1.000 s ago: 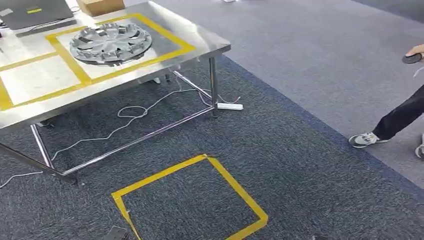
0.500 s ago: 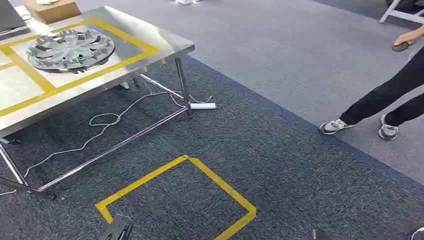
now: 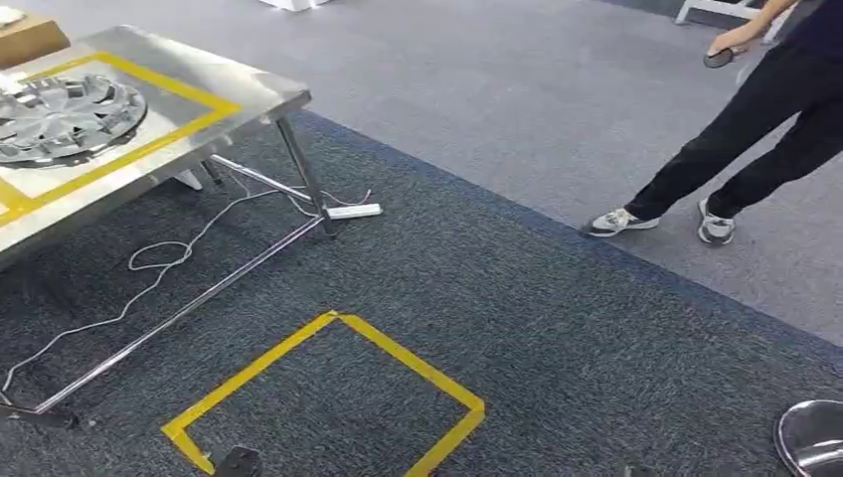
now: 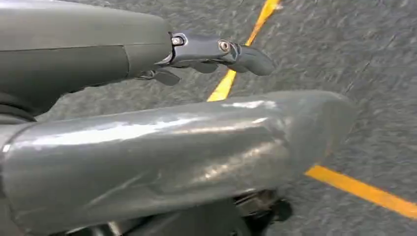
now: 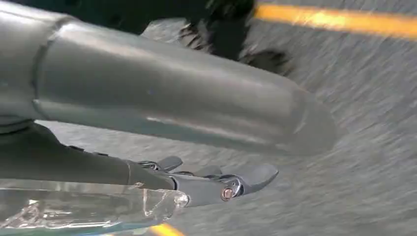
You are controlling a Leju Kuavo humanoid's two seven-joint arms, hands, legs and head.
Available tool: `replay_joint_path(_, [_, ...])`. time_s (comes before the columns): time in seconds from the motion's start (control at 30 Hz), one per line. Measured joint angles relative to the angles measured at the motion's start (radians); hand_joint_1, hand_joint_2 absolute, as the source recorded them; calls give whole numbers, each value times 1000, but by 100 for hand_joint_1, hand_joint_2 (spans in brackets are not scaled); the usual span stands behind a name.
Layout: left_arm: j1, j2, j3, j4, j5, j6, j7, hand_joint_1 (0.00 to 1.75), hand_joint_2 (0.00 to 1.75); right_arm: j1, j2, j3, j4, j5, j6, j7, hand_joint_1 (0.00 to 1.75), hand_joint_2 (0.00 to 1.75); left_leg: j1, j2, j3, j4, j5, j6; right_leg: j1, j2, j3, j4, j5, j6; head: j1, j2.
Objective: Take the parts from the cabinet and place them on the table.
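- A silver hubcap (image 3: 62, 117) lies flat on the steel table (image 3: 253, 94) at the far left of the head view, inside a rectangle of yellow tape (image 3: 189, 89) stuck to the tabletop; its left part is cut off by the picture's edge.
- A brown cardboard box (image 3: 28, 40) sits on the table behind the hubcap, at the top left corner.
- Under the table, a white cable (image 3: 159, 260) loops over the dark carpet (image 3: 557, 328) and runs toward a white power strip (image 3: 354, 211) lying just beside the table's leg.
- A square of yellow floor tape (image 3: 328, 397) is marked on the dark carpet in front of the robot.
- A person in dark trousers and grey trainers (image 3: 618, 222) stands at the upper right on the lighter grey carpet, holding a small dark object (image 3: 718, 59) in one hand.
- A shiny round metal thing (image 3: 810, 437) shows at the lower right corner; what it is cannot be told.
- The left robot hand (image 4: 206, 54) hangs above the carpet near a yellow tape line, its dark fingers (image 4: 246, 54) stretched out and holding nothing.
- The right robot hand (image 5: 211, 184) also hangs over the carpet with its fingers (image 5: 255, 177) extended and apart, nothing in its grasp; a clear, glassy shape (image 5: 83, 209) lies along the edge of that view, too blurred to identify.
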Motion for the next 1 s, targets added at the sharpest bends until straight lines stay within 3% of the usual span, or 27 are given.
replay_joint_path(0.03, [3, -2, -2, 0, -15, -3, -1, 0, 0, 5, 0, -3, 0, -3, -16, 19, 0, 0, 3, -40, -11, 29, -30, -3, 0, 7, -2, 0, 2, -6, 0, 0])
replay_joint_path(0.07, [9, -4, -4, 0, -25, -2, -1, 0, 0, 7, -1, -6, 0, -7, -26, 33, 0, 0, 3, -65, -42, 100, -76, -4, 0, 15, -6, 0, 3, -12, -2, 0])
replay_joint_path(0.13, [19, -8, -5, 0, -26, 4, -1, 0, 0, 8, -1, -14, 0, -11, -29, 43, 0, 0, 3, -80, -118, 259, -147, -2, 3, 37, -14, 0, 5, -19, -2, 0])
replay_joint_path(0.17, [24, -10, -6, 0, -27, 5, 0, 0, 0, 11, -1, -17, 0, -11, -30, 45, 0, 0, 2, -81, -149, 317, -160, 1, 5, 53, -16, 0, 7, -21, -2, 0])
replay_joint_path(0.2, [27, -12, -7, 0, -28, 5, 0, 0, 0, 16, -1, -20, 0, -11, -31, 47, 0, 0, 2, -82, -149, 313, -141, 4, 6, 65, -16, 0, 7, -20, -2, 0])
replay_joint_path(0.23, [27, -13, -8, 0, -28, 5, 0, 0, 0, 20, -2, -23, 0, -11, -32, 47, 0, 0, 1, -83, -131, 271, -105, 9, 7, 77, -16, 0, 8, -20, -2, 0])
replay_joint_path(0.27, [27, -13, -9, 0, -30, 5, 0, 0, 0, 21, -2, -25, 0, -12, -33, 48, 0, 0, 0, -87, -95, 194, -57, 15, 7, 90, -15, 0, 10, -17, -2, 0])
replay_joint_path(0.3, [27, -13, -9, 0, -31, 5, 0, 0, 0, 20, -2, -27, 0, -12, -33, 48, 0, 0, 0, -113, -51, 100, -12, 22, 7, 104, -15, 0, 12, -14, -2, 0])
replay_joint_path(0.33, [27, -12, -9, 0, -31, 5, 0, 0, 0, 20, -1, -28, 0, -11, -33, 47, 0, 0, -1, -160, -23, 39, 4, 30, 6, 112, -18, 1, 13, -9, -2, 0])
replay_joint_path(0.37, [27, -13, -9, 0, -31, 5, 0, 0, 0, 17, -1, -29, 0, -12, -33, 48, 0, 0, 2, -162, -14, 7, -4, 31, 10, 123, -24, 9, 12, -4, -2, 0])
replay_joint_path(0.4, [24, -14, -9, 0, -32, 5, 1, 0, 0, 18, -1, -29, 0, -11, -33, 47, 0, 0, -2, -152, -16, 12, -4, 23, 7, 129, -28, 4, 16, 2, -1, 0])
replay_joint_path(0.47, [24, -14, -10, 0, -32, 5, 1, 0, 0, 27, -1, -30, 0, -12, -34, 48, 0, 0, -6, -141, -16, 8, 3, 32, 2, 146, -31, -8, 25, 20, -1, 0])
replay_joint_path(0.5, [24, -14, -11, 0, -33, 5, 1, 0, 0, 29, -2, -30, 0, -12, -34, 48, 0, 0, 1, -128, -11, -3, 10, 39, 1, 124, -40, 1, 22, 21, -2, 0])
replay_joint_path(0.53, [24, -16, -11, 0, -33, 5, 1, 0, 0, 30, -2, -30, 0, -12, -35, 48, 0, 0, -1, -120, -11, -4, 11, 44, 7, 64, -51, 29, 1, 24, 6, 0])
replay_joint_path(0.57, [26, -16, -11, 0, -33, 5, 1, 0, 0, 26, -3, -30, 0, -11, -34, 48, 0, 0, -3, -108, -10, -4, 10, 47, 8, 38, -83, 96, -40, 27, 11, 0])
replay_joint_path(0.63, [30, -17, -11, 0, -33, 5, 1, 0, 0, 21, -3, -30, 0, -11, -34, 48, 0, 0, -6, -81, -11, -4, 9, 49, 7, 24, -155, 251, -111, 32, 9, 0])
replay_joint_path(0.67, [30, -17, -11, 0, -33, 5, 1, 0, 0, 22, -3, -30, 0, -12, -34, 49, 0, 0, -7, -68, -11, -3, 8, 50, 7, 22, -176, 299, -122, 34, 9, 0])
replay_joint_path(0.7, [30, -18, -11, 0, -33, 5, 1, 0, 0, 24, -3, -30, 0, -11, -34, 49, 0, 0, -8, -58, -10, -3, 8, 50, 7, 22, -168, 291, -107, 34, 8, 0])
replay_joint_path(0.77, [29, -19, -11, 0, -33, 5, 1, 0, 0, 27, -6, -30, 0, -12, -34, 49, 0, 0, -7, -40, -4, -3, 5, 48, 8, 10, -89, 155, -36, 32, 9, 0])
replay_joint_path(0.8, [29, -19, -12, 0, -33, 5, 1, 0, 0, 26, -8, -30, 0, -12, -34, 49, 0, 0, -7, -30, 0, -2, 1, 44, 8, -15, -33, 59, -2, 31, 10, 0])
replay_joint_path(0.83, [29, -19, -12, 0, -33, 5, 1, 0, 0, 21, -8, -30, 0, -12, -34, 49, 0, 0, -15, -22, 2, 0, -3, 37, 16, -56, -3, -1, -10, 27, 10, 0])
replay_joint_path(0.87, [29, -18, -13, 0, -33, 5, 1, 0, 0, 18, -8, -30, 0, -12, -34, 49, 0, 0, -18, -18, 2, 4, -7, 31, 13, -36, 4, -3, -1, 13, 6, 0])
replay_joint_path(0.97, [26, -19, -16, 0, -33, 5, 1, 0, 0, 22, -8, -30, 0, -12, -34, 49, 0, 0, -16, 6, 7, -1, -3, 20, 19, -9, -6, -1, 2, -6, 6, 0])
replay_joint_path(1.0, [25, -18, -17, 0, -33, 5, 1, 0, 0, 22, -8, -30, 0, -12, -34, 49, 0, 0, -13, -2, 5, 3, -12, 12, 11, 0, -4, -7, 9, -16, 6, 0])
